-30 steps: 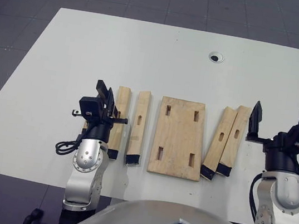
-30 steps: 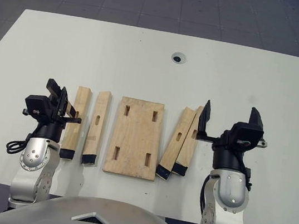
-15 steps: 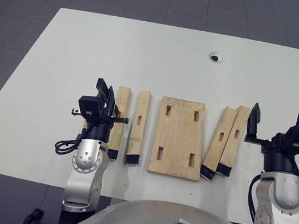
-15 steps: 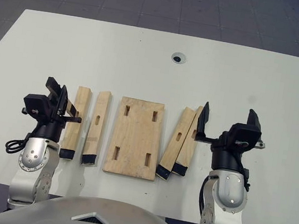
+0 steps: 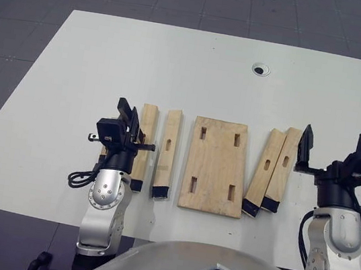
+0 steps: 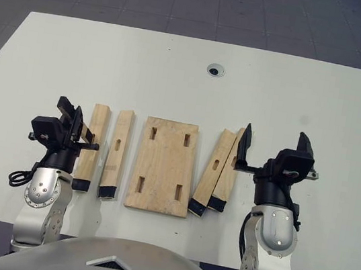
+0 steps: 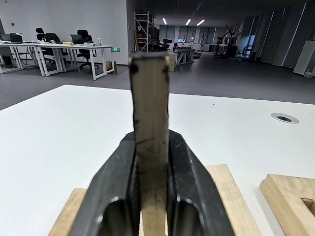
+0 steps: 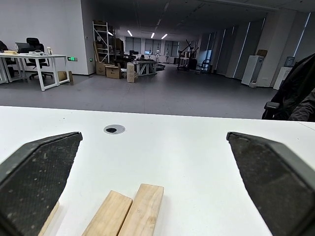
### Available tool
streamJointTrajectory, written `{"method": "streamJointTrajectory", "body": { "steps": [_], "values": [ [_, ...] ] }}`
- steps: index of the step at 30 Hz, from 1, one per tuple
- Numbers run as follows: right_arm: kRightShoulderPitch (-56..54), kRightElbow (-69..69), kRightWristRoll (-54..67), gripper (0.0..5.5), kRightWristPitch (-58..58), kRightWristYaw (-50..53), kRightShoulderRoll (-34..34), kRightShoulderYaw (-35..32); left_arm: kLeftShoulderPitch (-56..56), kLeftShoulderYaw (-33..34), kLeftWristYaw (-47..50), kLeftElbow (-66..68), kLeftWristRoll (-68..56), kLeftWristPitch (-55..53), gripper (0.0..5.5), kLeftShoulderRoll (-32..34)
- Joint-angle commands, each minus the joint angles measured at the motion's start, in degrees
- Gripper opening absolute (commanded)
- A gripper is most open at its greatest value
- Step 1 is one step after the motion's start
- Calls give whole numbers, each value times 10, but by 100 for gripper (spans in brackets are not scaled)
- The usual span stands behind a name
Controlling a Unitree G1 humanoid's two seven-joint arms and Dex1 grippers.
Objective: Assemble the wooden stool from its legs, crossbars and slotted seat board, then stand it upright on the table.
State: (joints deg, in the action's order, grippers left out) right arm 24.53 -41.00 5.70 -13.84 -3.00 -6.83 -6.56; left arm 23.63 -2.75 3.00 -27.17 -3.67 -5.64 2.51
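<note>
L gripper (image 5: pixel 127 119) is clamped on a thin crossbar (image 7: pixel 150 98), held on edge between the fingers, at 9 o'clock of the board (image 5: pixel 213 167) and just outside the outer L leg (image 5: pixel 145 145). R gripper (image 5: pixel 334 146) is spread wide w/ nothing in it, at 3 o'clock of the board, just beyond the outer R leg (image 5: pixel 284 165).

The board lies flat mid-table (image 5: pixel 197 69), four slots up. Inner L leg (image 5: pixel 167 152) and inner R leg (image 5: pixel 265 162) lie flat beside it, black-capped ends at 6 o'clock. The R pair touch along their length; the L pair lie apart.

Step in hand, as I read it: get the crossbar end into a leg slot.
- Tip the bar so its end points at the slot; keep it square, not skewed, or it'll jam.
- The leg looks light and prob. slides when pushed, so pin it w/ the R gripper first.
- Push straight in, low force.
- The grip covers much of the bar; regrip farther back if the fingers foul the leg.
</note>
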Motion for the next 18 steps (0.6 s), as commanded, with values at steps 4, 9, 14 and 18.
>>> {"method": "streamJointTrajectory", "body": {
  "steps": [4,9,14,18],
  "values": [
    [3,-12,-2,550,0,-1,3,3,2,16,-4,67,1,-2,42,-3],
    [3,-17,-2,550,-3,0,2,6,7,5,-14,92,8,-21,42,3],
    [5,-19,-4,550,-5,2,4,10,18,-26,-35,66,20,-54,42,17],
    [6,-19,-5,550,-5,3,5,12,21,-30,-39,21,8,-63,42,11]
  ]
}}
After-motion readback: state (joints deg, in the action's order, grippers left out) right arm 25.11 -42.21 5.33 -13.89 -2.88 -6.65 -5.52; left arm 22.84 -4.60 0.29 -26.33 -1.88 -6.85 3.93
